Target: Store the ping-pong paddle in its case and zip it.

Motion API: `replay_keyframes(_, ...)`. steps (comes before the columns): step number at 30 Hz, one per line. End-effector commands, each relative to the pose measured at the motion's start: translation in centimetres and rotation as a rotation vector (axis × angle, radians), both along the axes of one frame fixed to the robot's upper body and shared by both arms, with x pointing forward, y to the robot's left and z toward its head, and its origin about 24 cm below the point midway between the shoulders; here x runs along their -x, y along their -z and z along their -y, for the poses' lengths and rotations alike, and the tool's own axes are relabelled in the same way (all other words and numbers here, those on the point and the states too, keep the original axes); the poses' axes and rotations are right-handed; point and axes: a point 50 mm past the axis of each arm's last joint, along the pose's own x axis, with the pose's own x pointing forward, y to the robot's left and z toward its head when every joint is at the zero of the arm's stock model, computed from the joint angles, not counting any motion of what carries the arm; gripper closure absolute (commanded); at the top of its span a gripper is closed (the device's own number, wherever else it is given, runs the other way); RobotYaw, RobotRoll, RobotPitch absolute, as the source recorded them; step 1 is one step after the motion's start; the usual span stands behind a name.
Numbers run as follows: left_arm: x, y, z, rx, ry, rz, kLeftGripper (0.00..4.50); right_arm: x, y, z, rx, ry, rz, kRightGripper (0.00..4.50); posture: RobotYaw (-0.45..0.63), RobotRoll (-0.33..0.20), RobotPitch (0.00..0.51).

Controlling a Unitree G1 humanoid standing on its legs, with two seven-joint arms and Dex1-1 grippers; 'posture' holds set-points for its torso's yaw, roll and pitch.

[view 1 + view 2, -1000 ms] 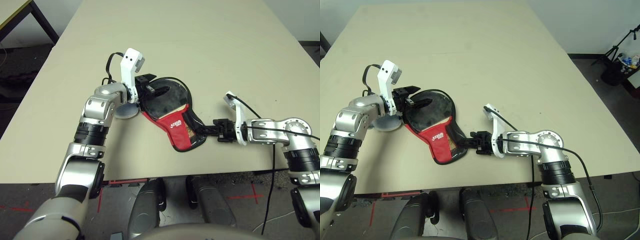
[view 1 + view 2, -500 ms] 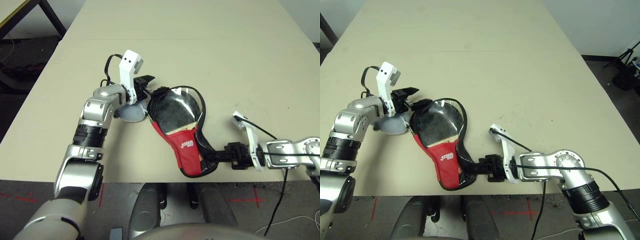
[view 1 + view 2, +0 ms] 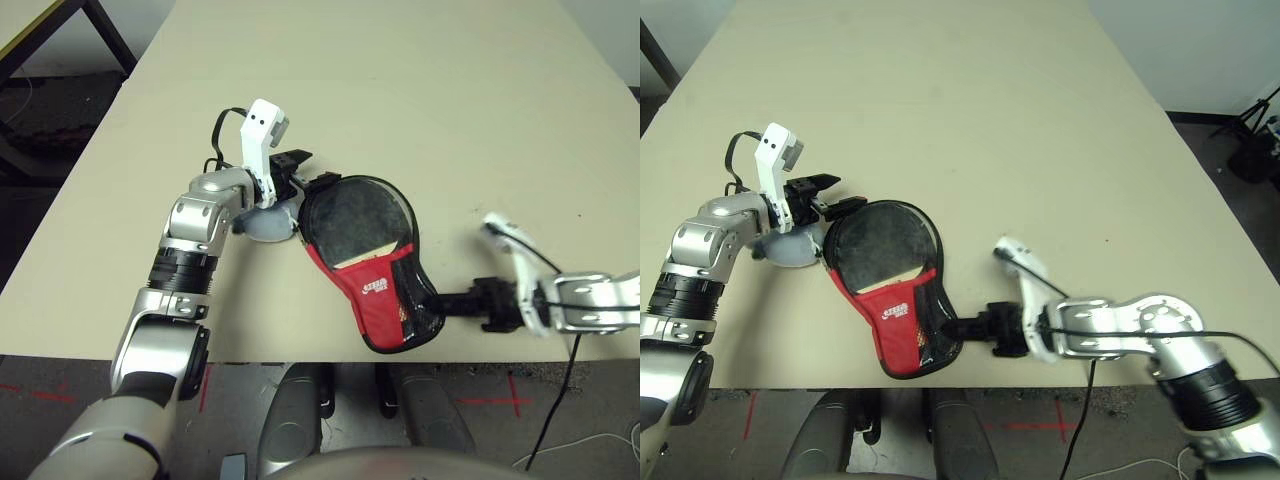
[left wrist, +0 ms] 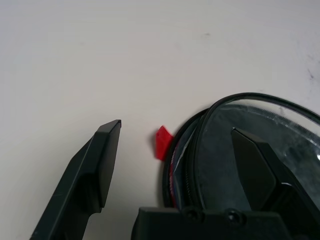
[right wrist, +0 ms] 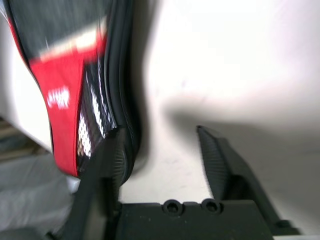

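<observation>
The case (image 3: 362, 255) lies flat near the table's front edge, with its round black end toward the left arm and its red end with mesh pocket toward the right arm. The ping-pong paddle is inside, showing through the clear window. My left gripper (image 3: 310, 170) is open at the round end's rim. In the left wrist view a small red zipper tab (image 4: 161, 142) lies between its fingers, and one finger (image 4: 260, 170) hangs over the case's top. My right gripper (image 3: 445, 300) is open at the narrow end. One finger (image 5: 107, 160) rests against the case's edge (image 5: 120, 90), with bare table between the fingers.
A small grey-blue pouch (image 3: 265, 225) lies under my left wrist, touching the case's round end. The table's front edge (image 3: 300, 357) runs just below the case's red end. Wide bare tabletop (image 3: 420, 100) stretches behind.
My right gripper has opened and let go of the case's narrow end, drawing back a little to the right. The case's raised top has dropped flat. The left arm has stayed put.
</observation>
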Motion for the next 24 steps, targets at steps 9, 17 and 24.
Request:
replay_keyframes(9,0.1,-1.8,-3.8,-0.132,0.000,0.003,0.00,-3.9,-0.6,-7.2,0.336,-0.363,0.420,0.02,-0.12,0.000,0.186)
replay_keyframes(17,2.1,-3.0,-6.4,-0.228,0.064,-0.047,0.00,-4.3,1.2,-9.5,0.358,-0.570,0.499,0.02,-0.08,0.000,0.189)
replay_keyframes(24,4.1,-2.6,-7.3,-0.255,0.122,-0.130,0.00,-4.9,1.5,-10.7,0.334,-0.600,0.528,0.02,-0.07,0.000,0.189)
